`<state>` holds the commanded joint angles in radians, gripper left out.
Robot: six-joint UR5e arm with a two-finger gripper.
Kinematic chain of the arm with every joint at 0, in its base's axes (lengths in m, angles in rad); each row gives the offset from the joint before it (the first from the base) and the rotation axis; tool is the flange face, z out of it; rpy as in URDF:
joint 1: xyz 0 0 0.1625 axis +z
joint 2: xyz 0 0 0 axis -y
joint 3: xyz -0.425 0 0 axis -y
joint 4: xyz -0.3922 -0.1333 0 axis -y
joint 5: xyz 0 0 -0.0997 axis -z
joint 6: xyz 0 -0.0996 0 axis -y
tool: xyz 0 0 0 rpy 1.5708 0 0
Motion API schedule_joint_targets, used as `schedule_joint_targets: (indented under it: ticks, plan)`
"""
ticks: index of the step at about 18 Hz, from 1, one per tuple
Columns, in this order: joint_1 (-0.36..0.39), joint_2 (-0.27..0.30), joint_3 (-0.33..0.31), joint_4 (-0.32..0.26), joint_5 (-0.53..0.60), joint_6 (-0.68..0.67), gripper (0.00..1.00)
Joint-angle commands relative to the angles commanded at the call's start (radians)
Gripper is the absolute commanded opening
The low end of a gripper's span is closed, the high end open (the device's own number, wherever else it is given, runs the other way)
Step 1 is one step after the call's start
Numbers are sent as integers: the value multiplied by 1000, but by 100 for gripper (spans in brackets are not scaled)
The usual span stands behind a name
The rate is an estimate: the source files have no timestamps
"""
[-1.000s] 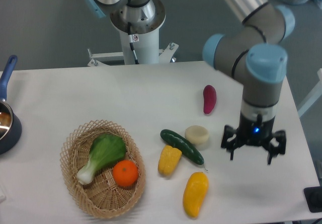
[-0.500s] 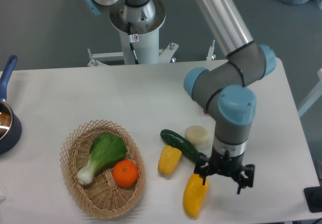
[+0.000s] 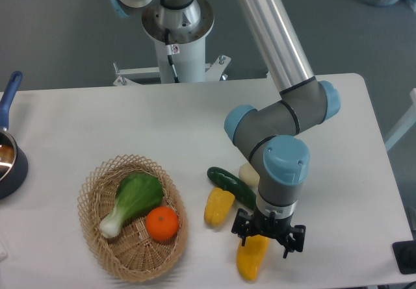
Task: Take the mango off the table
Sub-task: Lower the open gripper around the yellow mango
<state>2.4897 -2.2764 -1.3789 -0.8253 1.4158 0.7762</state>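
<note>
**Hand now over the mango, not yet gripping**

Nearest the front edge: the smooth, elongated yellow-orange mango (image 3: 250, 259) lies flat on the white rectangular worktop (image 3: 97, 120), its upper end hidden under my hand (image 3: 269, 235). My black two-finger hand hangs directly above that end with its fingers spread, one each side of the fruit. Open, nothing held. Can't tell from this view whether the tips touch the skin yet.

Change: a second ago I was off to the right, past the mango. Since then I've swung in left and towards the front, and now sit right over it. The mango itself hasn't shifted. So the approach looks done; my read is what's left is a short descent, close, lift.

Just behind: short ridged yellow vegetable (image 3: 218, 206) and dark green cucumber (image 3: 232, 188), both close to the finger on the left in this view. Risk of nudging the cucumber when closing. The pale round cream block (image 3: 246, 173) is mostly hidden behind my wrist.

Left: woven wicker basket (image 3: 94, 184) holding a green leafy bok choy (image 3: 133, 200) and a round orange (image 3: 161, 224). Far left edge: dark blue-handled pan (image 3: 10, 149). Well apart, irrelevant.
</note>
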Motion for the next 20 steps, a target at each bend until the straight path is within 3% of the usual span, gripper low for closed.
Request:
schedule_joint_targets:
  ticks: [20]
  plan:
    - [-29,-20,-19,2,77,3,100]
